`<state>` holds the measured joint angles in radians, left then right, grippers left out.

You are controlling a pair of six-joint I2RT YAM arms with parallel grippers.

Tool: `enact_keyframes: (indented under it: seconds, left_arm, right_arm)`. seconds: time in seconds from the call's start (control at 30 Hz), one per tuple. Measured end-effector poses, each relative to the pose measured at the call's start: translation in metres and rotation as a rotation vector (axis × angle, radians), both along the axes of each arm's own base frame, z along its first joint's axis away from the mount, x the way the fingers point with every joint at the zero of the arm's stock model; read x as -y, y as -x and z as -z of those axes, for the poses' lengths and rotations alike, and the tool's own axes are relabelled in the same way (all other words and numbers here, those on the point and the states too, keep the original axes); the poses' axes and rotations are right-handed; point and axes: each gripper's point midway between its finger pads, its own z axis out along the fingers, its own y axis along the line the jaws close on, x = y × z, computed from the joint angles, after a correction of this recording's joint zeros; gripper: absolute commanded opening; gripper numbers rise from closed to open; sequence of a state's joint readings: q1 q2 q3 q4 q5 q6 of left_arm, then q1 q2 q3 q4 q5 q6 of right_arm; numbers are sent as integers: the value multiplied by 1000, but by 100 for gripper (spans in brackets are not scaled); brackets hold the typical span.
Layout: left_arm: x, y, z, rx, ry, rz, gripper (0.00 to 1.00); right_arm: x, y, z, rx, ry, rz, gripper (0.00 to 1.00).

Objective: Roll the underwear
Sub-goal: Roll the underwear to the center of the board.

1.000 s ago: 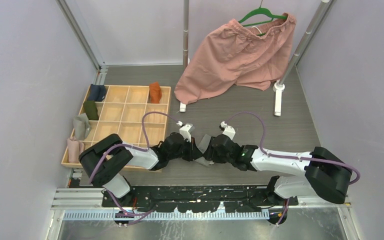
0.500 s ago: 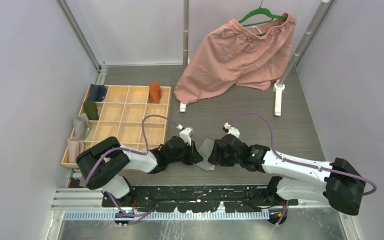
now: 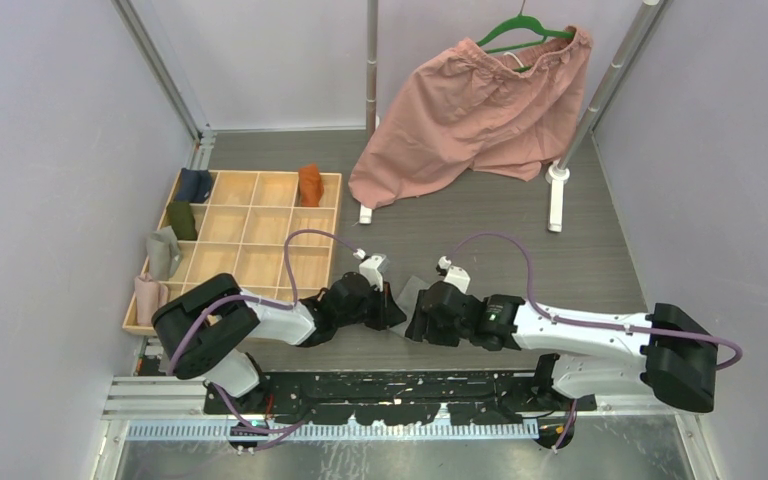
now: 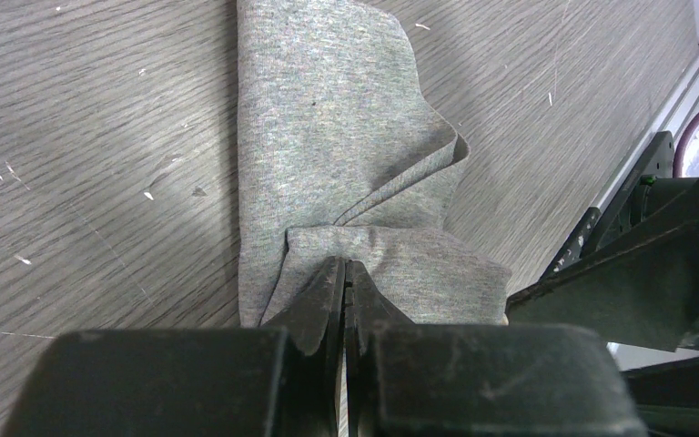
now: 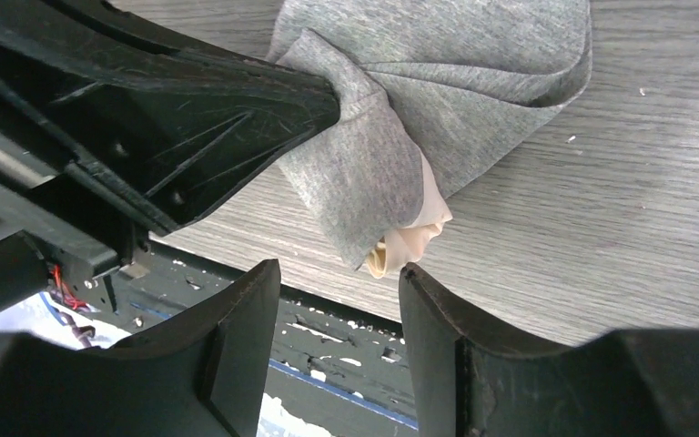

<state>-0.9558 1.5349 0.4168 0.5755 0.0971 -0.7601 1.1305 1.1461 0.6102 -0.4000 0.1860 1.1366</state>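
- Where it lies on the grey wood-grain counter, the grey knit folded underwear stretches its long axis straight ahead of the left claw, away from it.
- That claw is clamped tight on a near fold.
- The right claw gapes half apart, empty, just short of the cream-trimmed end.

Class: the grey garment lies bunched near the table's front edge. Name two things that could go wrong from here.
The left fingers pinch just a thin fold of the grey underwear; a tug could slip it free and undo the roll.
The open right fingers sit by the cream trim, near the edge of the table; closing might miss it or nudge cloth over.
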Motion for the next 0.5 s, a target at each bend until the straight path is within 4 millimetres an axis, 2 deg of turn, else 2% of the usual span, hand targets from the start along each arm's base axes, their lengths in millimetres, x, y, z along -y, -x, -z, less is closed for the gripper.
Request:
enact_keyframes:
  seconds: [0.23, 0.5]
  left_arm:
    - [1, 0, 0, -1, -2, 1, 1]
    - [1, 1, 0, 0, -3, 2, 1]
  right_arm:
    - [-2, 0, 15, -34, 32, 16, 57]
    - [-7, -3, 21, -33, 32, 22, 55]
